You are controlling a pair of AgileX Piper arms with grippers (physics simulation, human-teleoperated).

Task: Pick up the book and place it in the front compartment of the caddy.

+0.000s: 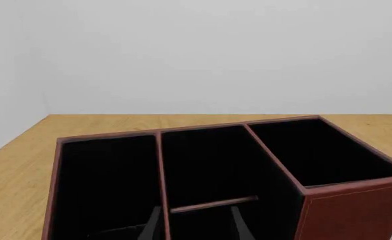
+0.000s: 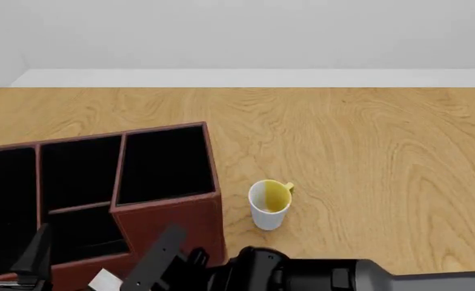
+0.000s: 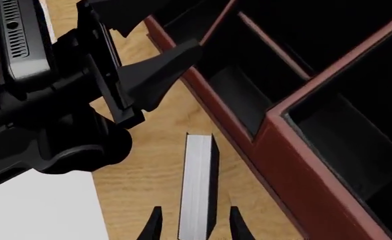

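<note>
The book (image 3: 197,190), thin with white pages and a dark cover, stands on edge on the table just in front of the caddy (image 3: 303,165). It shows as a small white patch in the front view (image 2: 104,280). My right gripper (image 3: 196,227) is open, with a finger on each side of the book and a small gap on both sides. In the front view my right gripper (image 2: 160,267) sits by the caddy's (image 2: 169,224) front corner. My left gripper (image 1: 196,227) is open and empty over the caddy's (image 1: 356,210) low front section, and also shows in the front view (image 2: 11,242).
A white-and-yellow mug (image 2: 270,203) stands upright to the right of the caddy. The right arm's black body (image 2: 318,276) lies along the table's near edge. The left gripper's body (image 3: 62,100) hangs close beside the book.
</note>
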